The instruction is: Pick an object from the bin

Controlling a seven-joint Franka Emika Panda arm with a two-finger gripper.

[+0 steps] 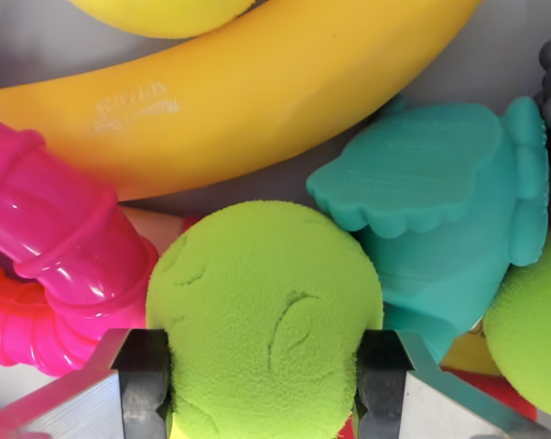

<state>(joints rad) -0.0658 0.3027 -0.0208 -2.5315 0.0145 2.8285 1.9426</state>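
My gripper (262,384) sits low in the wrist view, its two dark pads (145,384) set on either flank of a lime green fuzzy ball (262,315). Jaws narrowed to the ball's width, both pads touching its sides; I have it clamped. The ball is round, so no long axis to speak of; curved seam grooves show on its upper face.

Around it, close-packed:
- Yellow banana (257,91) arcs across the top, long axis running from the wrist view's left up toward the right, faint embossed lettering on its skin.
- Second yellow piece (166,14) at the top edge, cut off by the frame.
- Teal rubber toy (440,201) to the wrist view's right, pressed against the ball.
- Pink ribbed tube (51,238) to the left, glossy, bent, near the ball's edge.
- Another lime green shape (532,334) at the right edge.

Grey bin floor (523,55) shows only in small gaps. Nothing of the room is visible.
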